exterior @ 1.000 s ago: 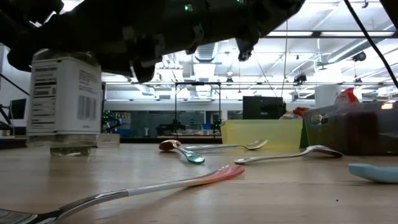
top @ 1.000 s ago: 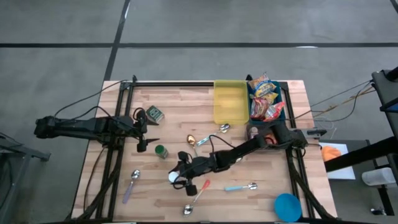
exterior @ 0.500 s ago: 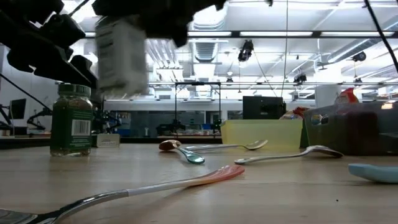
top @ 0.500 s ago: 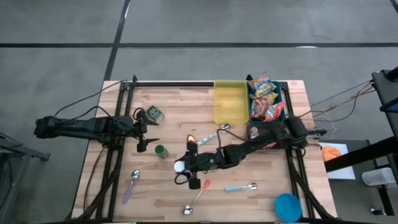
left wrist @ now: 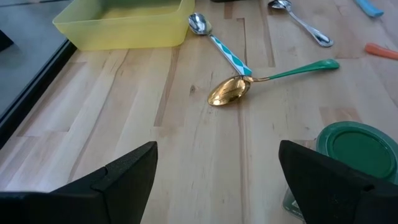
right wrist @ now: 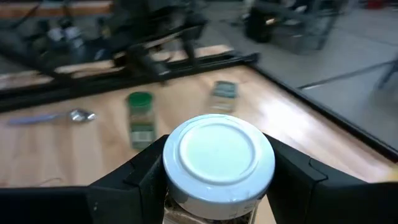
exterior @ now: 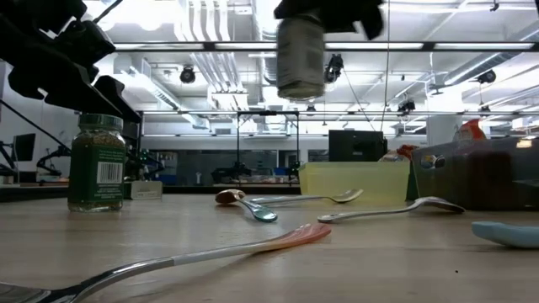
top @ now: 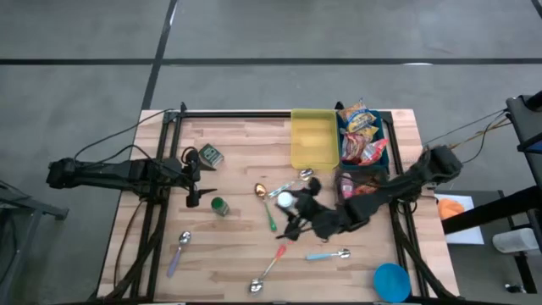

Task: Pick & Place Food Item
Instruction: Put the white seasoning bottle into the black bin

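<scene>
A jar with a white lid (right wrist: 217, 155) hangs in the air over the middle of the table (top: 237, 254), with my right gripper (top: 290, 206) shut on it. In the low view the jar (exterior: 301, 59) shows well above the tabletop. A second jar with a green lid (top: 219, 206) stands on its base left of centre. My left gripper (top: 196, 182) waits open at the table's left, with the green-lidded jar (left wrist: 357, 149) just beyond it. The yellow bin (top: 313, 140) stands at the far edge. My right gripper pinches the jar between its two fingers (right wrist: 134, 180), one on each side of the jar's upper part (right wrist: 180, 208) just under the white lid. The fingers come from the table's right, nearly level and slanting a little down. The jar hangs lifted clear, lid up.
A blue bin (top: 362, 135) full of snack packets stands right of the yellow bin. Several spoons (top: 269, 207) lie scattered over the table's middle and near side. A green tin (top: 211, 155) lies at the far left, a blue bowl (top: 391, 281) at the near right corner.
My right gripper has lifted the white-lidded jar off the table and carried it up and toward the table's right and far side, nearer the yellow bin. The gripper has swung sideways, staying nearly level. The jar is now clear of the table.
</scene>
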Controlling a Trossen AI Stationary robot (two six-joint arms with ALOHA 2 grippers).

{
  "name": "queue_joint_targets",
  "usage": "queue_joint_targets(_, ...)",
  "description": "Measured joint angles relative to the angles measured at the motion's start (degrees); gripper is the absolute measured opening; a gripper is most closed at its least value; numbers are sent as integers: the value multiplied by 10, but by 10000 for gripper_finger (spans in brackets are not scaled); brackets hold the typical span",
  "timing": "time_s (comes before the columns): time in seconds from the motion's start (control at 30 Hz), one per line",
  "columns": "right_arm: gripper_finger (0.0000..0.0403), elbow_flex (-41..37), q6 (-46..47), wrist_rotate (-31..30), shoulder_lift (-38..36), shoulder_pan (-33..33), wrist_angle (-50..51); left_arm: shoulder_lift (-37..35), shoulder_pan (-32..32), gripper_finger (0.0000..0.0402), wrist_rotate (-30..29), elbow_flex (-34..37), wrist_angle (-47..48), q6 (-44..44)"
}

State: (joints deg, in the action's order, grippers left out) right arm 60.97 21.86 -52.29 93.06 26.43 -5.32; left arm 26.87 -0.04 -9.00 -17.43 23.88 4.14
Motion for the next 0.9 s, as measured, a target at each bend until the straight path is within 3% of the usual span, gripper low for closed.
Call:
queue_joint_targets(0.1,201,-39,34,-62,-45,19,22,0,0,340,0,0,0,0)
queue_joint_targets(0.23,201,-75,96,-95,-99,37,85,0,0,340,0,0,2,0)
queue_joint_targets(0.53,201,-90,180,-67,-203,61,301,0,0,340,0,0,3,0)
queue_joint_targets(0.9,201,-89,493,-84,-261,93,628,0,0,340,0,0,3,0)
